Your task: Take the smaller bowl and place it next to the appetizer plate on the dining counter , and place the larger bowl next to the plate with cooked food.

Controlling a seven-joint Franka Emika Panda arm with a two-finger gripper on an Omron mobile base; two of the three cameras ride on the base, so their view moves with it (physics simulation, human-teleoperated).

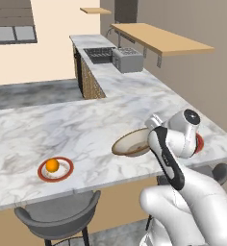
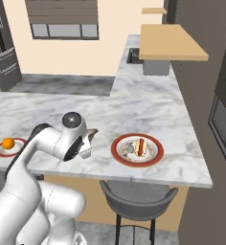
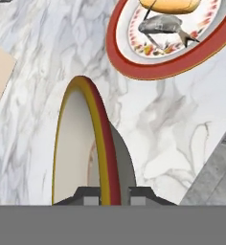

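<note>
My gripper (image 3: 112, 196) is shut on the rim of the larger bowl (image 3: 76, 148), a wide cream bowl with a gold and red edge. The bowl (image 1: 130, 144) hangs tilted, low over the dining counter (image 1: 86, 129), left of the plate with cooked food (image 2: 117, 149). That plate (image 3: 134, 67) lies just beyond the bowl in the hand view, and the arm hides most of it in the left base view. The appetizer plate (image 1: 42, 173) with its orange ball sits farther left near the counter's front edge, also seen as the appetizer plate (image 2: 0, 150). The smaller bowl is out of view.
Grey stools (image 1: 57, 216) (image 2: 139, 196) stand below the counter's near edge. A toaster (image 1: 127, 60) and a sink (image 1: 98, 54) sit on the far counter under a wooden shelf (image 1: 158, 38). Bare marble lies between the two plates.
</note>
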